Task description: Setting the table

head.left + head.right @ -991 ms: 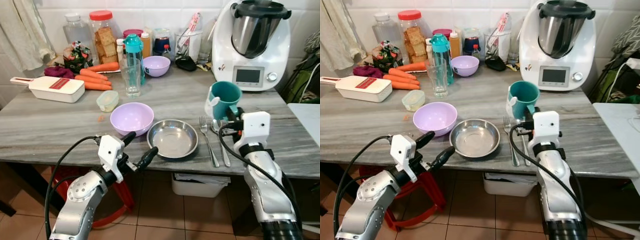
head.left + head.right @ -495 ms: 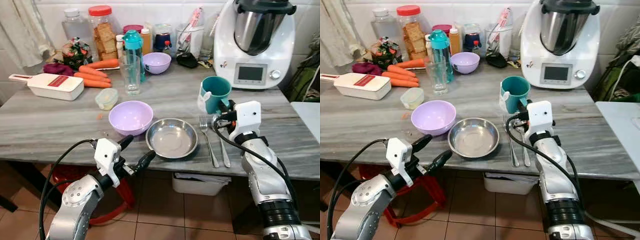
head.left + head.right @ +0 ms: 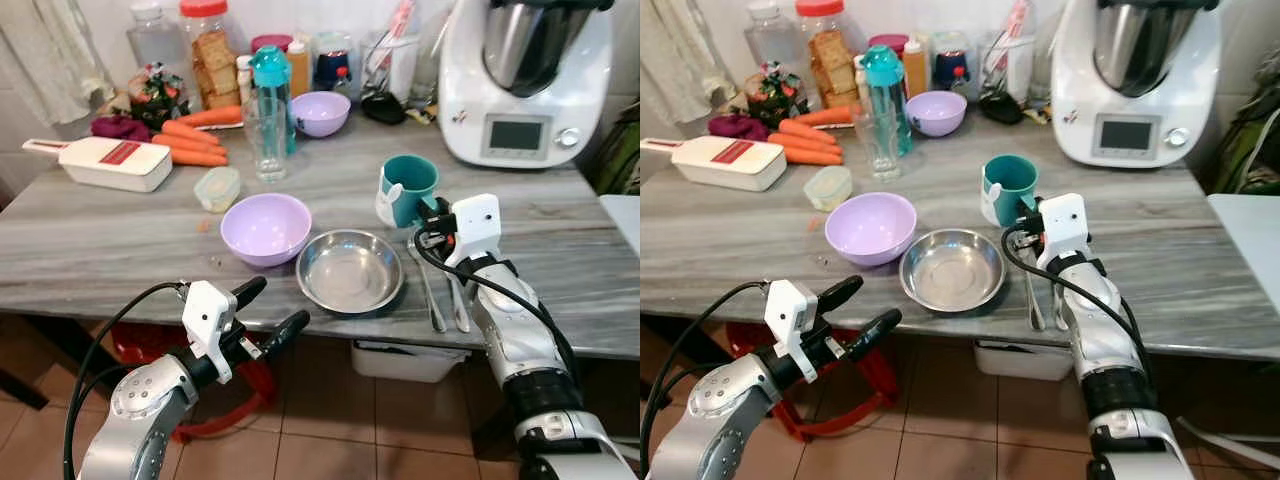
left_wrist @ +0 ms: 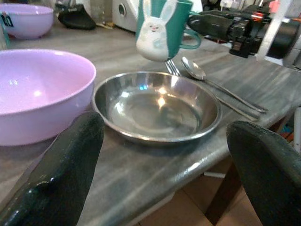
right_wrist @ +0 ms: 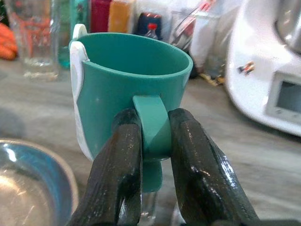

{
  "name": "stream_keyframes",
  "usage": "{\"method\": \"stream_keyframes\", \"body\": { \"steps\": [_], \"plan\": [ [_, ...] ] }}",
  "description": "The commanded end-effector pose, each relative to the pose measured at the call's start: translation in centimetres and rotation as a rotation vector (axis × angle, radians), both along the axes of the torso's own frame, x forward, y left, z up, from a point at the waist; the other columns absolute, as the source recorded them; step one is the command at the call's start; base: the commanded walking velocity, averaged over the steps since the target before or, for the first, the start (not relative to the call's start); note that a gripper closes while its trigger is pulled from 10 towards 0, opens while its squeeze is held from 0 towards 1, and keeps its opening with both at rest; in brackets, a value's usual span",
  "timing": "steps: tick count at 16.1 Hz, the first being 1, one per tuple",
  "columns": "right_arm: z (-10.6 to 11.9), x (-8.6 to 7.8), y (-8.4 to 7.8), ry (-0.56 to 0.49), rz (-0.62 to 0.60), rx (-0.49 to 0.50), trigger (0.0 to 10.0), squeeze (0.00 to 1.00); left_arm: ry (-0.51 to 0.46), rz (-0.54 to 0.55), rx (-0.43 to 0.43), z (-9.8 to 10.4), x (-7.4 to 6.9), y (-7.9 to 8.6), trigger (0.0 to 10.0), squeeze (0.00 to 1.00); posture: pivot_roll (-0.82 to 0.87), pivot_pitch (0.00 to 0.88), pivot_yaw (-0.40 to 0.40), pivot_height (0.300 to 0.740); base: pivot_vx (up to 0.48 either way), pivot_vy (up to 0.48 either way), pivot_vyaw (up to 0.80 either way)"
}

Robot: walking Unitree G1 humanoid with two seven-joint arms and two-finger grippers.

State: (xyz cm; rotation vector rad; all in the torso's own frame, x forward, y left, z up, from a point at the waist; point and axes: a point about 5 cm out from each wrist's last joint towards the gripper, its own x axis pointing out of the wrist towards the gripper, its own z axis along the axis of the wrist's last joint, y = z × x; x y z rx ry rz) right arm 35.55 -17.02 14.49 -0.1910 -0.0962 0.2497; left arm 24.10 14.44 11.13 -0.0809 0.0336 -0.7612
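A teal mug (image 3: 408, 188) with a white rabbit face is held by its handle in my right gripper (image 3: 432, 213), shut on it, just beyond the steel bowl (image 3: 350, 270). The right wrist view has both fingers (image 5: 124, 165) pinching the mug (image 5: 127, 80) handle. Whether its base touches the table I cannot tell. A fork (image 3: 428, 285) and spoon (image 3: 456, 295) lie right of the steel bowl, a purple bowl (image 3: 265, 228) left of it. My left gripper (image 3: 272, 310) is open and empty, just in front of the table's front edge and higher than the table top, facing the steel bowl (image 4: 157, 106).
A white food processor (image 3: 525, 80) stands at the back right. A glass (image 3: 268, 140), a teal bottle (image 3: 270, 85), carrots (image 3: 190, 150), a small purple bowl (image 3: 320, 112), jars, a white slicer (image 3: 100, 163) and a small lidded tub (image 3: 217, 187) crowd the back left.
The camera has shifted. My right gripper has carried the mug a little left, from over the fork and spoon towards the steel bowl's far side. My left gripper has drawn back slightly from the table edge.
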Motion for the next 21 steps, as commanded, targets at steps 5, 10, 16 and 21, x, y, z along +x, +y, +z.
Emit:
{"method": "stream_keyframes", "body": {
  "steps": [5,10,16,21],
  "plan": [
    [0.1,1.0,1.0,-0.014,0.063,-0.049,10.0,0.00,0.000,-0.009,0.019,0.6,-0.3,0.4,10.0,0.00,0.01,0.083,0.051,0.740,0.000,0.000,0.00],
    [-0.6,1.3,-0.1,0.000,0.050,-0.097,10.0,0.00,0.003,-0.030,0.014,0.8,-0.4,0.1,10.0,0.00,0.01,0.085,0.057,0.740,0.000,0.000,0.00],
    [-0.9,1.4,-1.0,0.003,0.025,-0.125,10.0,0.71,0.019,-0.058,0.005,0.9,-0.5,-0.2,10.0,0.00,0.02,0.080,0.060,0.740,0.000,0.000,0.00],
    [-0.6,1.6,-0.5,-0.017,0.037,-0.117,10.0,1.00,0.021,-0.064,-0.001,0.9,-0.5,-0.4,10.0,0.00,0.02,0.074,0.054,0.740,0.000,0.000,0.00]
  ]
}}
